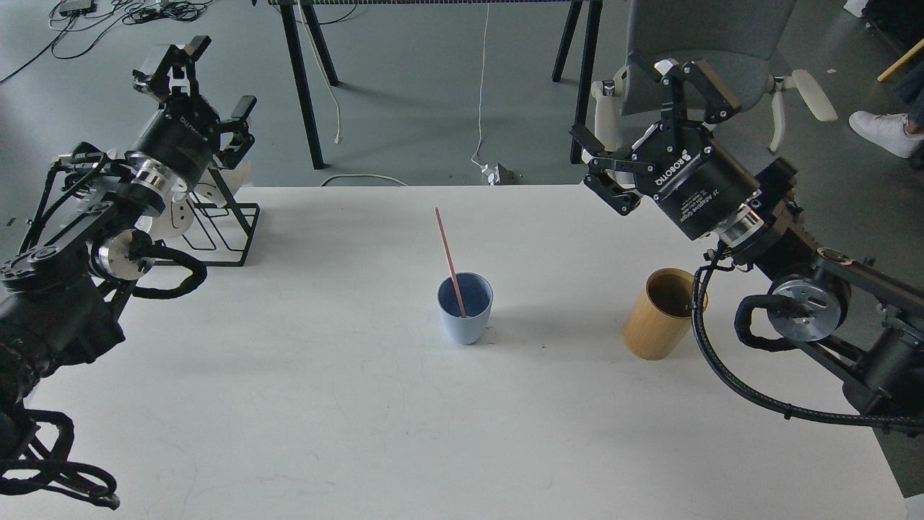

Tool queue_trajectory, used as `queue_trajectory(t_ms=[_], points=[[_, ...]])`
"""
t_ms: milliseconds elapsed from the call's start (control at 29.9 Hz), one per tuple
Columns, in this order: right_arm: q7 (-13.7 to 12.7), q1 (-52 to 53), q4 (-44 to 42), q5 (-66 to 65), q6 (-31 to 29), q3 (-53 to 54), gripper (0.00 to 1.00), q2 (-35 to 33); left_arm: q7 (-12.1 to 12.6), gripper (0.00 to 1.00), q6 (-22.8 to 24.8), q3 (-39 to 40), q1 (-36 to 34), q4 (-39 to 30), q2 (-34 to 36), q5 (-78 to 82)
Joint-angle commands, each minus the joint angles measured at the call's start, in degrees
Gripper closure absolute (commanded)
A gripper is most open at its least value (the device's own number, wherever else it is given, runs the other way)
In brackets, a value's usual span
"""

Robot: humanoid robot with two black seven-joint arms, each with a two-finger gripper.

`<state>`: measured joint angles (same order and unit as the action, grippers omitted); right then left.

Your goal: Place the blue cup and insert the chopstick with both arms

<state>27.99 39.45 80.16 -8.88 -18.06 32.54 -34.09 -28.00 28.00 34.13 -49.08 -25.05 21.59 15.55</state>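
Observation:
The pale blue cup (pixel 465 309) stands upright near the middle of the white table (pixel 361 404). The pink-red chopstick (pixel 447 253) stands in it and leans up to the left. My left gripper (pixel 198 87) is open and empty, raised above the table's far left corner. My right gripper (pixel 650 123) is open and empty, raised above the table's far right edge, well clear of the cup.
A tan bamboo cylinder holder (pixel 660 313) stands right of the cup, close to my right arm. A black wire rack (pixel 224 224) with white pieces stands at the far left. A grey chair (pixel 707 50) and black table legs are beyond the table.

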Motion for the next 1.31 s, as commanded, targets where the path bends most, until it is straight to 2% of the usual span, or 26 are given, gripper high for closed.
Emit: queue_trajectory(t_ms=[0,167,402,1272], points=[[0.0,-0.2,0.1,0.1,-0.1,1.4,0.01,0.1,0.0,0.02,0.0,0.1,0.0,0.0,-0.1,-0.1],[0.0,-2.8,-0.2,0.1,0.6,5.9,0.01,0.2,0.0,0.02,0.0,0.0,0.2,0.0,-0.2,-0.1],[0.0,-3.9,-4.9,0.1,0.3,9.6,0.01,1.8,0.0,0.02,0.0,-0.1,0.3,0.0,-0.1,0.0],[0.0,-5.4,-4.8,0.4,0.8,15.4,0.01,3.5,0.0,0.01,0.0,-0.1,0.8,0.1,-1.0,0.0]])
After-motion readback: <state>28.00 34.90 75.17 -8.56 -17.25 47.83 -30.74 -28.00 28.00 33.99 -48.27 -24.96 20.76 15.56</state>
